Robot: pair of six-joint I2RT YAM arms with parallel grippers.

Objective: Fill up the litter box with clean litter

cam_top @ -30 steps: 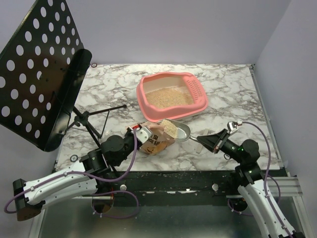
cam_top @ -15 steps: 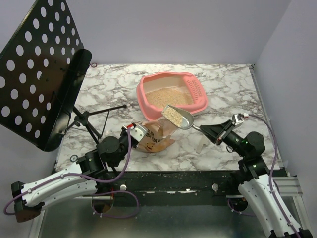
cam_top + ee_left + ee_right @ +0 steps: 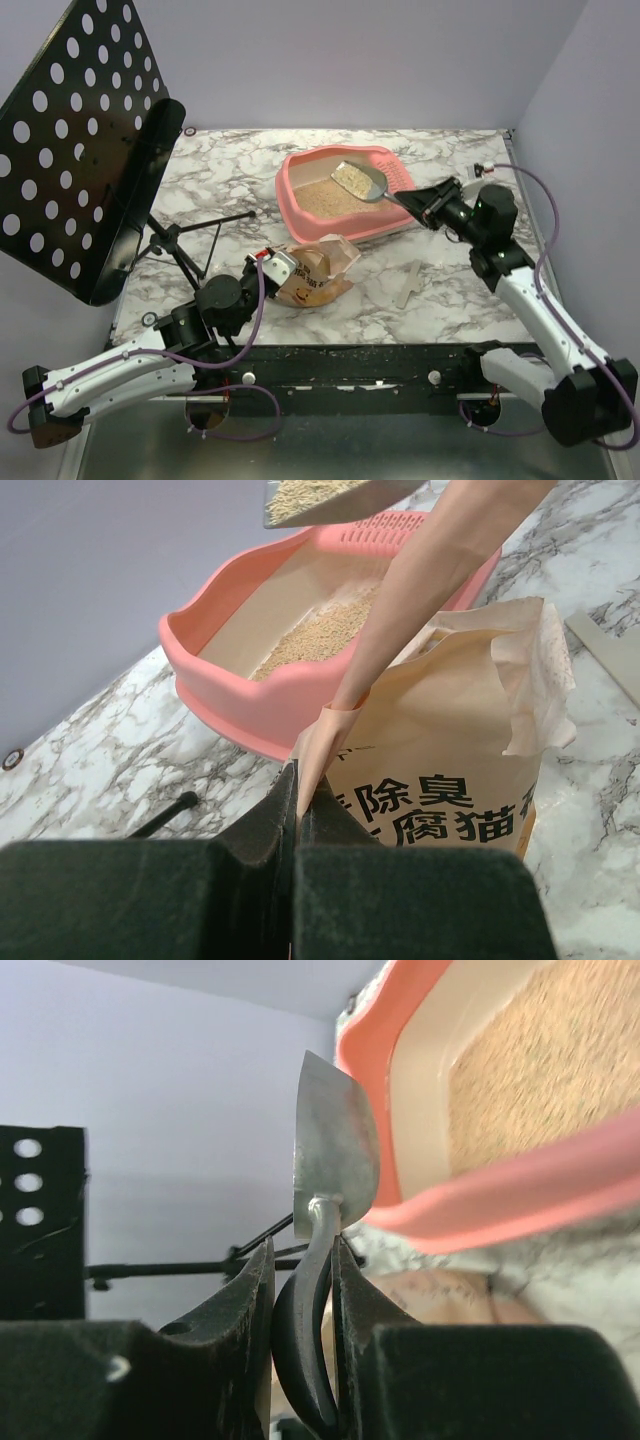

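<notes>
Two grippers are both clenched. At the left, beside the perforated black stand (image 3: 80, 130), the left gripper (image 3: 297, 802) pinches the upper edge of the tan paper bag (image 3: 318, 278), which stands open on the marble table (image 3: 220, 180). Just beyond it sits the litter box (image 3: 300, 218), with a layer of clean litter (image 3: 322, 197) covering its floor. Over the box hangs the metal scoop (image 3: 360, 181), heaped with granules, its dark handle clamped in the right gripper (image 3: 420, 204).

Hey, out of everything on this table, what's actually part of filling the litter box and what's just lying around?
In use: litter box, clean litter, metal scoop held by right gripper, paper bag pinched by left gripper.
Lying about: black perforated music stand, pale flat strip.
</notes>
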